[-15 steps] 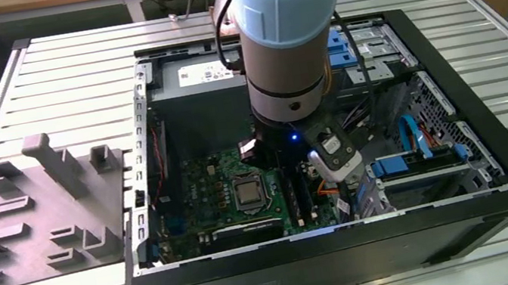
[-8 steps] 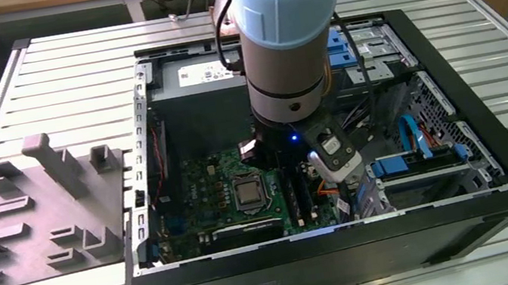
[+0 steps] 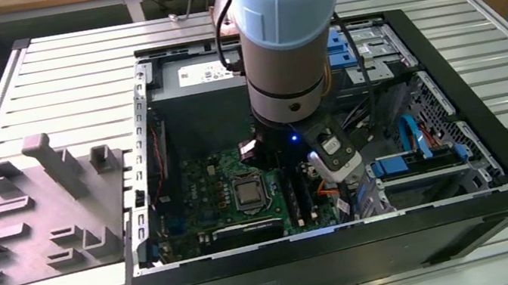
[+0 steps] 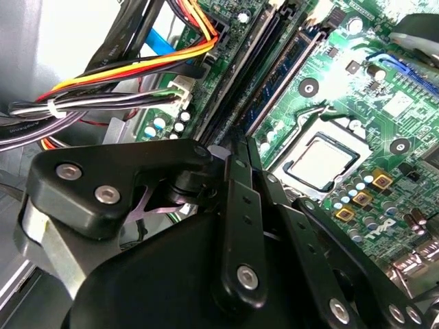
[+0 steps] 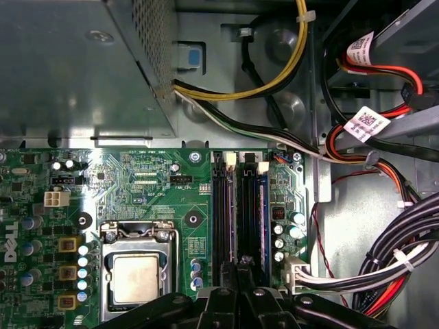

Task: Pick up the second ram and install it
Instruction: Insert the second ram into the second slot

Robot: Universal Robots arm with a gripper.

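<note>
My gripper (image 3: pixel 342 184) reaches down into the open computer case (image 3: pixel 470 219), low over the green motherboard (image 3: pixel 210 188). In both wrist views its black fingers (image 4: pixel 241 199) are drawn together, and the tips (image 5: pixel 239 269) sit at the near end of the long black memory slots (image 5: pixel 221 219). A ram strip with bluish chips (image 5: pixel 263 212) stands seated in the slot nearest the cable side; it also shows in the second wrist view (image 4: pixel 291 72). I cannot tell whether this is the second ram, or whether a strip sits between the fingers.
The processor socket (image 5: pixel 137 277) lies beside the slots. The grey power-supply box (image 5: pixel 75 68) is at the back. Bundled cables (image 5: pixel 387 264) crowd the other side of the slots. A blue drive bay (image 3: pixel 410 163) is at the exterior view's right; a grey fixture tray (image 3: pixel 41 214) stands outside the case.
</note>
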